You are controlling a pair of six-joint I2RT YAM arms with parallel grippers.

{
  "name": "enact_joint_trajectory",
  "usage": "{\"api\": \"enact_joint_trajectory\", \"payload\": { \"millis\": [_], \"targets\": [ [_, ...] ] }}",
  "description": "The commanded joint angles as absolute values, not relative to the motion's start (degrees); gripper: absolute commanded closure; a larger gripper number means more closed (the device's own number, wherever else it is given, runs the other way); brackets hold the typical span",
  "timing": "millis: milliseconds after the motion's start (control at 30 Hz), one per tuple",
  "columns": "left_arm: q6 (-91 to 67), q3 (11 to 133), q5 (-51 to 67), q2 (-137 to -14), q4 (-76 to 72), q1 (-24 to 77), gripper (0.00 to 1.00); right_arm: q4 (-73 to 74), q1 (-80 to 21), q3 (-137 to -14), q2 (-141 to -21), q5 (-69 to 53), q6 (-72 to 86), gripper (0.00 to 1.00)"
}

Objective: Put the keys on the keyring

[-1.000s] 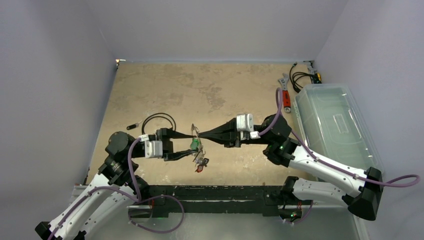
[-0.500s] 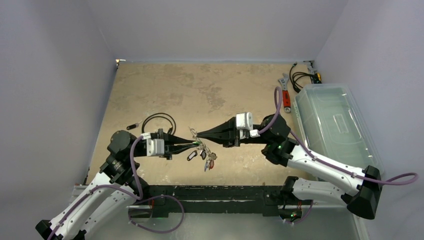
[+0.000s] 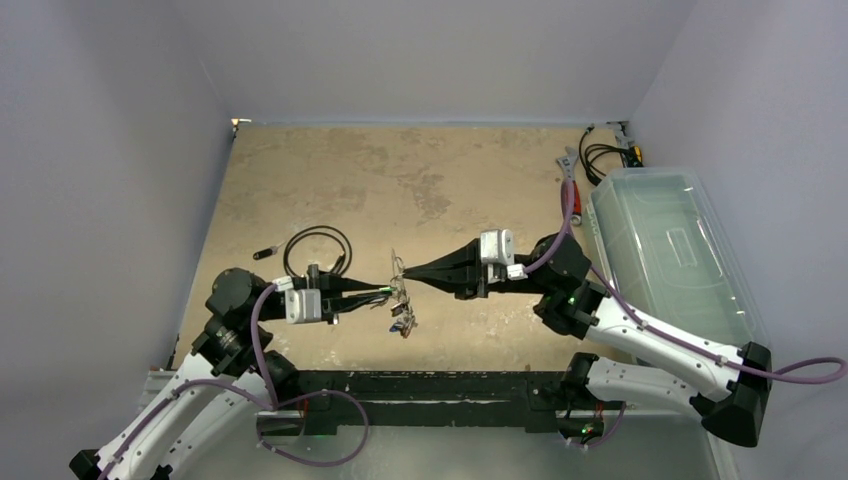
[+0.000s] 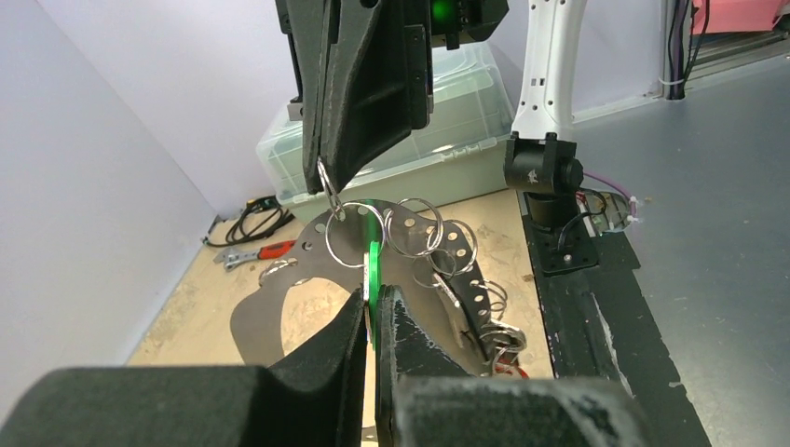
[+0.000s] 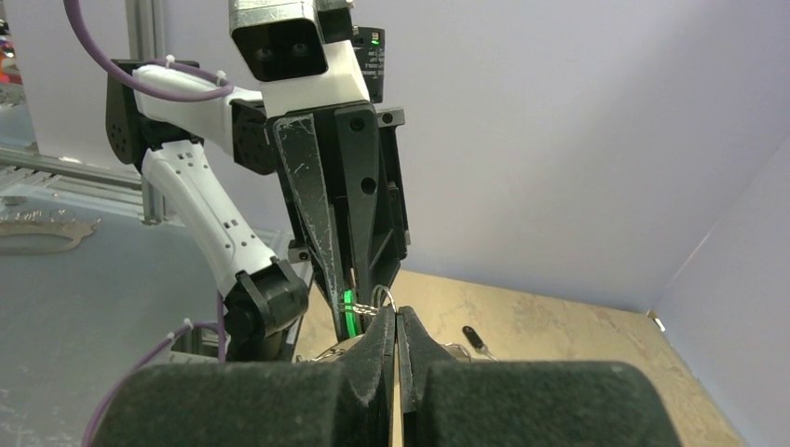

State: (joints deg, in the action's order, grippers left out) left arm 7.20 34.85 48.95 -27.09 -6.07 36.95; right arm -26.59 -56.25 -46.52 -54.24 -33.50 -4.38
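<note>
While the keyring is held (right pincer), keys [image 3: 403, 312] dangle.

Table [image 3: 400, 180]: tan, mottled with paler patches. Keyring [image 4: 244, 326]: dull silver-grey, rim dotted with holes. Key [image 4: 374, 265]: green head. Ring [image 4: 323, 182]: bright silver wire. Left gripper [image 4: 374, 303] and right gripper [image 5: 396, 321]: black, scuffed white. Wrench [image 3: 573, 200]: red handle. Bin [image 3: 670, 250]: clear, greenish tint. Cable [image 3: 318, 230]: black. Walls [image 3: 430, 60]: pale lilac.
</note>
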Motion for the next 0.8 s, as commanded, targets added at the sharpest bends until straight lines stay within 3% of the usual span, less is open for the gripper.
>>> {"api": "enact_joint_trajectory", "payload": {
  "millis": [0,767],
  "targets": [
    [8.8,36.7,48.6,-26.5,-4.8,37.2,1.00,-26.1,-56.2,-47.0,-52.4,-30.9,-6.2,1.00],
    [9.9,43.2,43.8,-28.2,-2.1,37.1,1.00,-19.3,-56.3,-48.6,-53.5,-33.9,-9.4,1.00]
  ]
}}
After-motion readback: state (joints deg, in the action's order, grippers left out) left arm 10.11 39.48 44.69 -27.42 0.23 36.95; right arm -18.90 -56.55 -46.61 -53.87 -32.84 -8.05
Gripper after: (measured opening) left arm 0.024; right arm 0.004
